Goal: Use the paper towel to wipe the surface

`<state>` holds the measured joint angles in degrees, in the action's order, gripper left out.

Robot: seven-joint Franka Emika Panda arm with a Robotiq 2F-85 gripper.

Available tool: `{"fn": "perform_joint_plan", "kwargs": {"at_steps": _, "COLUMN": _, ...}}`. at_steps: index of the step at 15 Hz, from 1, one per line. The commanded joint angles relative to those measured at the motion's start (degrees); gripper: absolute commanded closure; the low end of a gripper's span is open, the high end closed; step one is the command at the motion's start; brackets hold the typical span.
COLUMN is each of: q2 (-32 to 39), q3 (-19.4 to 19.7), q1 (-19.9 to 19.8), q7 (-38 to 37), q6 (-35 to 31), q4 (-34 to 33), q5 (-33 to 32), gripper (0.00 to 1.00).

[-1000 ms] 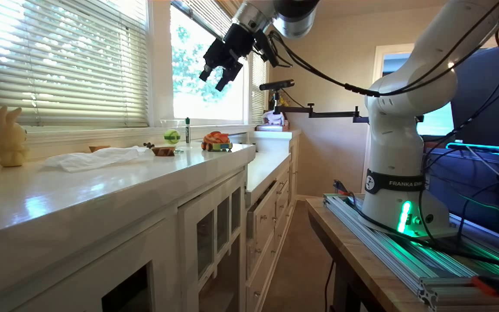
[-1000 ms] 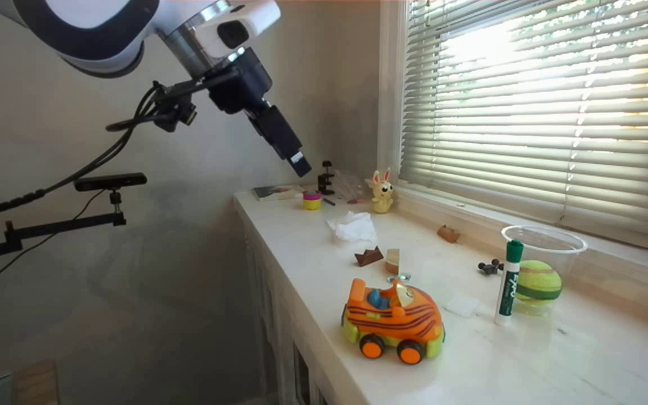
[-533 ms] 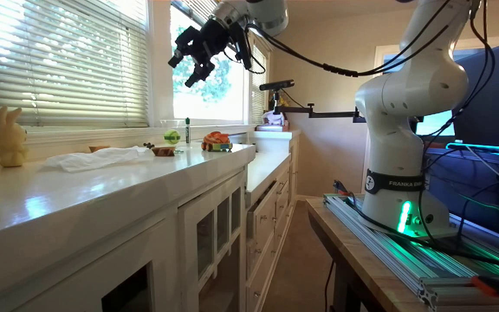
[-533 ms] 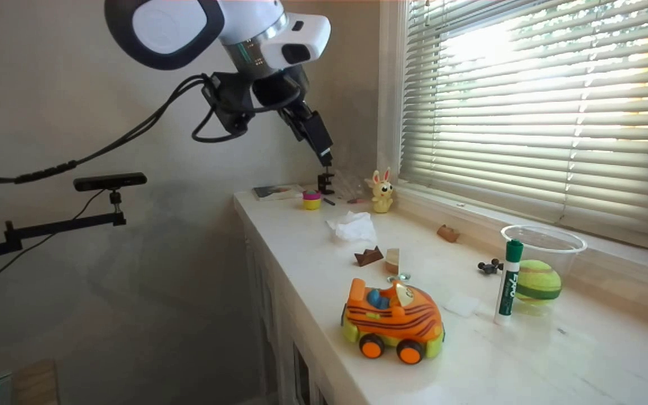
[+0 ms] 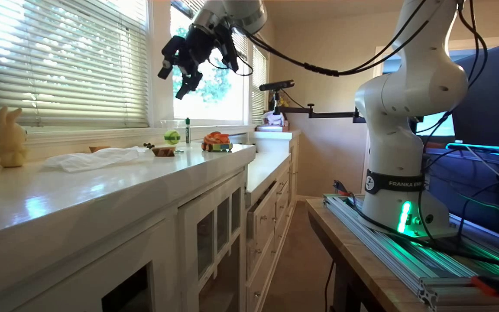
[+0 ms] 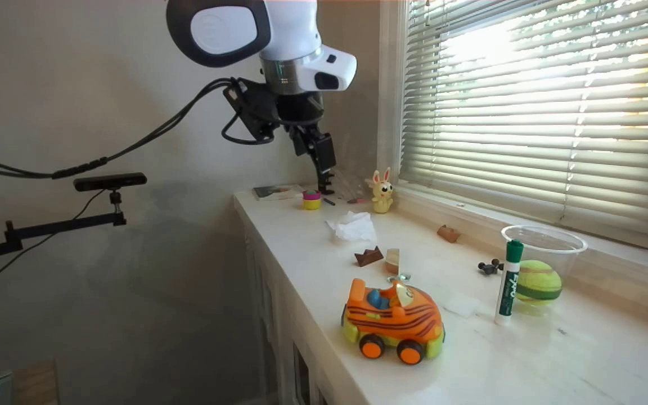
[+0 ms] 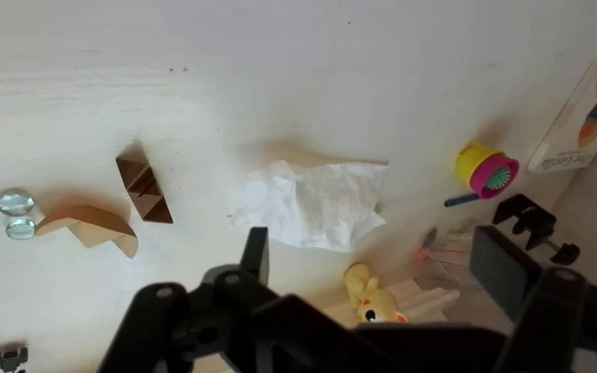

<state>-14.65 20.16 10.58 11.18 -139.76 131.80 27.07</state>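
Note:
The paper towel is a white crumpled sheet lying on the countertop; it shows in both exterior views [image 5: 95, 159] [image 6: 353, 226] and in the wrist view [image 7: 324, 204]. The surface is a glossy white countertop [image 5: 54, 195], also in the wrist view [image 7: 278, 77]. My gripper [image 5: 173, 84] is open and empty, high above the countertop and apart from the towel. In the wrist view its fingers [image 7: 379, 261] stand wide apart, with the towel lying beyond them. In an exterior view the fingers [image 6: 325, 177] overlap and point downward.
Near the towel are a yellow rabbit figure [image 6: 381, 192], a yellow-pink cup [image 7: 485, 171], a black clamp [image 7: 526, 220] and brown folded pieces [image 7: 144, 184]. An orange toy car [image 6: 394, 320], a green-capped marker [image 6: 508, 284] and a clear cup with a ball [image 6: 543, 242] stand farther along.
The arm has swung over the countertop toward the towel's end, and the gripper has come lower and turned more downward. The towel and other objects have not moved.

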Motion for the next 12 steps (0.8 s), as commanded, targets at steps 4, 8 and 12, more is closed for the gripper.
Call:
{"fn": "perform_joint_plan", "kwargs": {"at_steps": 4, "q2": 0.6, "q3": -5.0, "q1": -6.6, "q7": 1.7, "q6": 1.5, "q4": 0.0, "q5": 0.2, "gripper": 0.00}}
{"fn": "perform_joint_plan", "kwargs": {"at_steps": 8, "q2": 3.9, "q3": -4.6, "q1": -8.5, "q7": 5.9, "q6": 5.6, "q4": -3.5, "q5": 2.0, "gripper": 0.00}}
{"fn": "perform_joint_plan", "kwargs": {"at_steps": 12, "q2": 8.1, "q3": -4.9, "q1": -10.1, "q7": 8.1, "q6": 10.2, "q4": -8.7, "q5": 2.9, "gripper": 0.00}}
